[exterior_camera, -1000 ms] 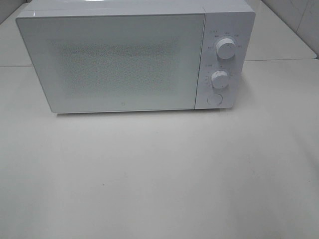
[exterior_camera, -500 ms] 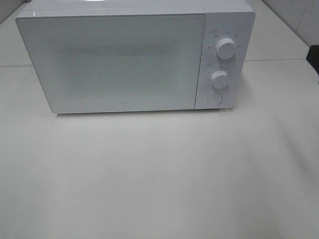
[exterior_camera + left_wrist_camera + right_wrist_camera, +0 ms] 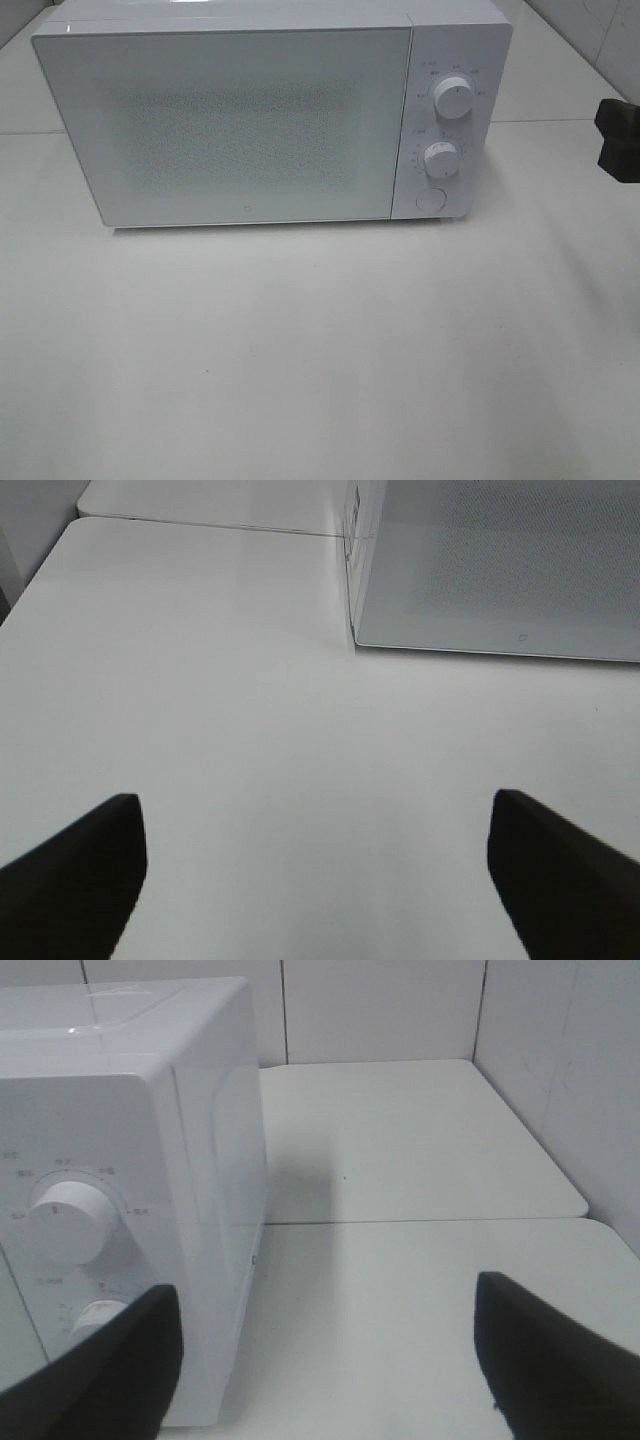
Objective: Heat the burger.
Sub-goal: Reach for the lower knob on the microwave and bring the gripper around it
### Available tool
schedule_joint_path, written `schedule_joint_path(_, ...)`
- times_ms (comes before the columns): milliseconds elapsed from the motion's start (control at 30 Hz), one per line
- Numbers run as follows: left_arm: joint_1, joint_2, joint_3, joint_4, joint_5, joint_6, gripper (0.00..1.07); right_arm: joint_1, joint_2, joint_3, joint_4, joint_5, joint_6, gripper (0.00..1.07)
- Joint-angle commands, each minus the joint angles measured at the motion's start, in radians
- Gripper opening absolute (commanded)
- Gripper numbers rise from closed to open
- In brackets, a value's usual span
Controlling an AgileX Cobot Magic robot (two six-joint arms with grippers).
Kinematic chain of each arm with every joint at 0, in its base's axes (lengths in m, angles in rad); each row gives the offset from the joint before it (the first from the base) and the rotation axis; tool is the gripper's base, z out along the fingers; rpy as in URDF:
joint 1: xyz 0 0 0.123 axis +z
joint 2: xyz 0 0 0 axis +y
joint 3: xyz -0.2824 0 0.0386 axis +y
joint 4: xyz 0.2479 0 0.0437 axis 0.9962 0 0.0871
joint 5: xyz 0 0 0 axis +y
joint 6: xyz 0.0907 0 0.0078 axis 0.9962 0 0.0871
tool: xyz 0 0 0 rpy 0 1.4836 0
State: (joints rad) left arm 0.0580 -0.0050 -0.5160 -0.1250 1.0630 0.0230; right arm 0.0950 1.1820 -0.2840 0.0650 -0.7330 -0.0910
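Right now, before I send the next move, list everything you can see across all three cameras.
microwave: one, white, at the back of the table, door closed
upper knob: one, white, on the microwave's right-hand panel
lower knob: one, white, below the upper knob
button: one, white, round, below the lower knob
table: white, with seams, under the microwave
wall: white tiles, behind the table
burger: none in view
left gripper: one, black, open, over bare table near the microwave's door-side front corner
right gripper: one, black, open, at the high view's right edge, off the microwave's knob side
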Motion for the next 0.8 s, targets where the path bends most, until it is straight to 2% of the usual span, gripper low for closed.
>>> schedule_joint_path(33,0.0,-0.017,0.001,-0.008,0.006,0.001,0.85,0.0,0.02,0.0,0.031,-0.053,-0.032,0.76)
schedule_joint_path(133,0.0,-0.017,0.001,-0.008,0.006,0.001,0.85,0.0,0.054,0.011,0.037,-0.117,-0.034,0.76)
schedule_joint_path(233,0.0,-0.017,0.001,-0.008,0.006,0.001,0.85,0.028,0.091,0.035,0.107,-0.193,-0.049,0.76)
schedule_joint_path(267,0.0,-0.017,0.001,-0.008,0.006,0.001,0.85,0.071,0.116,0.046,0.17,-0.236,-0.092,0.76)
schedule_joint_path(300,0.0,-0.017,0.001,-0.008,0.006,0.001,0.85,0.071,0.116,0.046,0.17,-0.236,-0.092,0.76)
schedule_joint_path(433,0.0,-0.017,0.001,-0.008,0.006,0.001,0.85,0.191,0.184,0.055,0.293,-0.331,-0.192,0.76)
schedule_joint_path(467,0.0,-0.017,0.001,-0.008,0.006,0.001,0.85,0.191,0.184,0.055,0.293,-0.331,-0.192,0.76)
schedule_joint_path(533,0.0,-0.017,0.001,-0.008,0.006,0.001,0.85,0.265,0.221,0.055,0.359,-0.391,-0.199,0.76)
schedule_joint_path(600,0.0,-0.017,0.001,-0.008,0.006,0.001,0.85,0.292,0.235,0.055,0.381,-0.413,-0.201,0.76)
schedule_joint_path(633,0.0,-0.017,0.001,-0.008,0.006,0.001,0.85,0.343,0.264,0.055,0.433,-0.453,-0.206,0.76)
schedule_joint_path(667,0.0,-0.017,0.001,-0.008,0.006,0.001,0.85,0.343,0.264,0.055,0.433,-0.453,-0.206,0.76)
schedule_joint_path(700,0.0,-0.017,0.001,-0.008,0.006,0.001,0.85,0.386,0.298,0.055,0.495,-0.49,-0.222,0.76)
schedule_joint_path(767,0.0,-0.017,0.001,-0.008,0.006,0.001,0.85,0.409,0.315,0.055,0.523,-0.509,-0.227,0.76)
schedule_joint_path(800,0.0,-0.017,0.001,-0.008,0.006,0.001,0.85,0.449,0.346,0.055,0.559,-0.548,-0.227,0.76)
